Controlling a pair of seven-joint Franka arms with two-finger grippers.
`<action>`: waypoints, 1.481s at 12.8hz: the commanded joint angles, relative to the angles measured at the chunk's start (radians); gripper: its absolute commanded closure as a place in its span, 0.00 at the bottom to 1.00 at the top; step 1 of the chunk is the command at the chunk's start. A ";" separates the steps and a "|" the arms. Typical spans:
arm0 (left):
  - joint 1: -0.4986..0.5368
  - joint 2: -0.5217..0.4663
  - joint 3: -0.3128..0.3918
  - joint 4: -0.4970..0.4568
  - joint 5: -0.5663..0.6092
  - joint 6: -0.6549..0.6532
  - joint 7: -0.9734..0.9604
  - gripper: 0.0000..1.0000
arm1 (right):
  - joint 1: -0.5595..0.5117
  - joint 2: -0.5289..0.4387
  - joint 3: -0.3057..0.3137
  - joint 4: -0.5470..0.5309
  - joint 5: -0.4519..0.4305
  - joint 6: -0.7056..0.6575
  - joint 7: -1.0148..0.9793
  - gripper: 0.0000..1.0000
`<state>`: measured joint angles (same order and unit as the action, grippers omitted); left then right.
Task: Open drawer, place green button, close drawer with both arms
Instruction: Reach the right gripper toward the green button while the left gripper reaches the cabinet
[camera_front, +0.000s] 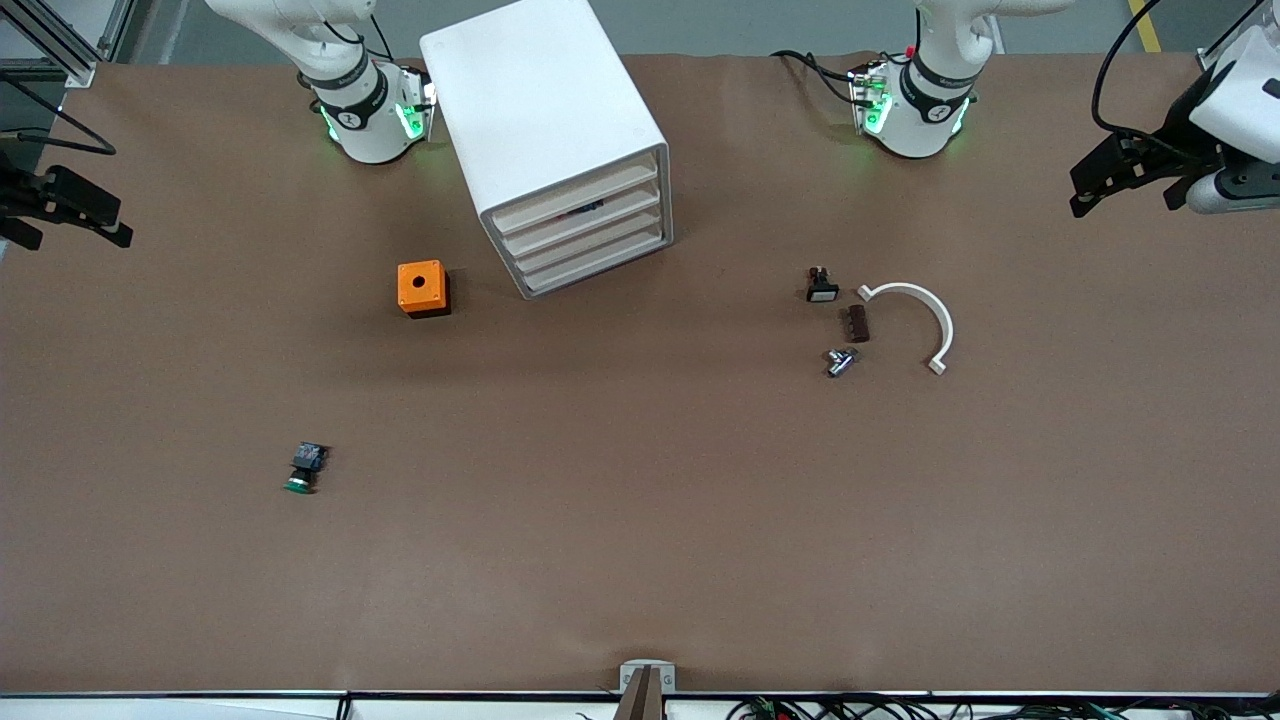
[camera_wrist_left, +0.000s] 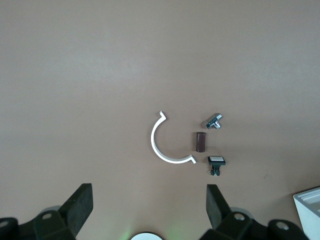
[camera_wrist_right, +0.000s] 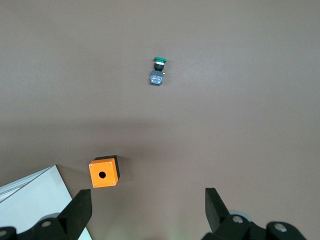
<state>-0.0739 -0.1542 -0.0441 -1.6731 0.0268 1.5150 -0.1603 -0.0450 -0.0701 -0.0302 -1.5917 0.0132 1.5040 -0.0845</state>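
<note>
Drawer (camera_front: 600, 238) sitting closed; left gripper (camera_wrist_left: 149, 210) and right gripper (camera_wrist_right: 148, 210) hanging spread wide, empty; pull the drawer front straight, bracing the cabinet (camera_front: 540, 110).

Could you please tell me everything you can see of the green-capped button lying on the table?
The button is a tiny part with a round green cap, a silvery collar and a black-and-blue body. It lies on its side on the brown table, cap toward the front camera. It sits alone toward the right arm's end, nearer to the front camera than the orange cube. Nothing touches it but the table; neither claw is near it.
</note>
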 joint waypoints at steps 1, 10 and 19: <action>0.003 0.010 0.000 0.021 0.016 -0.022 0.024 0.00 | -0.009 -0.019 0.010 -0.017 -0.012 0.004 -0.008 0.00; -0.016 0.186 -0.010 0.052 0.010 -0.006 -0.027 0.00 | -0.044 0.024 0.000 0.068 0.039 0.004 -0.017 0.00; -0.073 0.504 -0.207 0.050 -0.027 0.249 -0.742 0.00 | -0.070 0.280 0.001 0.091 -0.017 0.091 -0.059 0.00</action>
<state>-0.1221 0.2838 -0.2354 -1.6506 0.0191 1.7313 -0.7548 -0.0962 0.1861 -0.0378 -1.5488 0.0353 1.5863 -0.1030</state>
